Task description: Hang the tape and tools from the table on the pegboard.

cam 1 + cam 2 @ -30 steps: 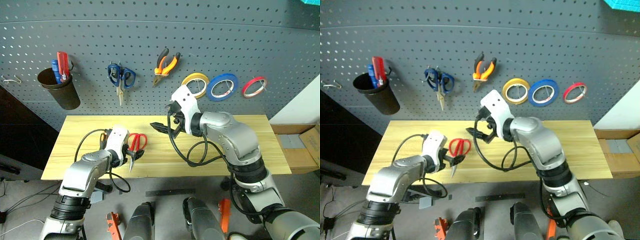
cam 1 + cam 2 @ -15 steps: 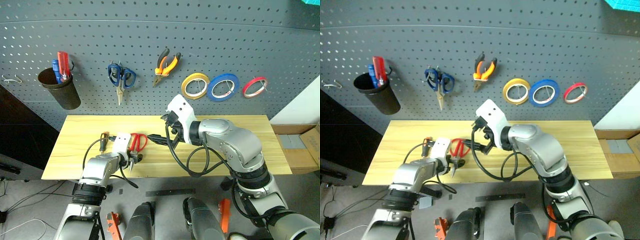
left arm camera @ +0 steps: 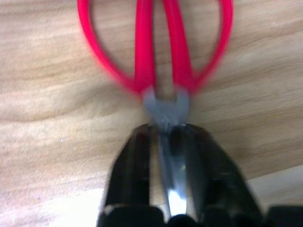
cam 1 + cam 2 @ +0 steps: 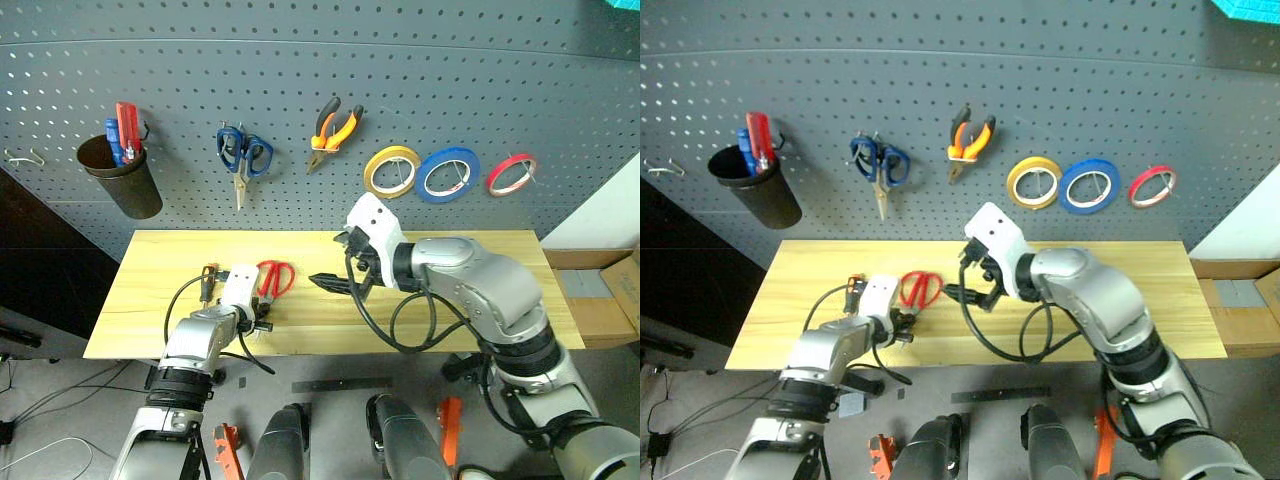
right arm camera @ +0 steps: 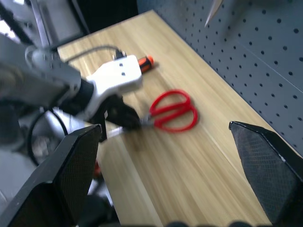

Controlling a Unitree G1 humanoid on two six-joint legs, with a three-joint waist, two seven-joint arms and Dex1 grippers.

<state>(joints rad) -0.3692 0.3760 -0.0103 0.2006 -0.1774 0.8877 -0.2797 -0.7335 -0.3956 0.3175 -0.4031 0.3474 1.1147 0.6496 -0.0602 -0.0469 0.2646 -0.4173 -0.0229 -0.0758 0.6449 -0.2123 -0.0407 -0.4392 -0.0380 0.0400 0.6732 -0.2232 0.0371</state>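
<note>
Even, bright light falls from overhead, and the long light wooden table top (image 4: 470, 250) is well lit without glare. The dark grey perforated pegboard (image 4: 300, 80) bows toward the picture corners, its rows of holes curving at twelve o'clock. Soft, short shadows sit under the hanging things. In the left wrist view the red plastic scissor handles (image 3: 156, 45) are smeared and out of focus. In the right wrist view the near black fingers (image 5: 265, 165) look fairly sharp.
</note>
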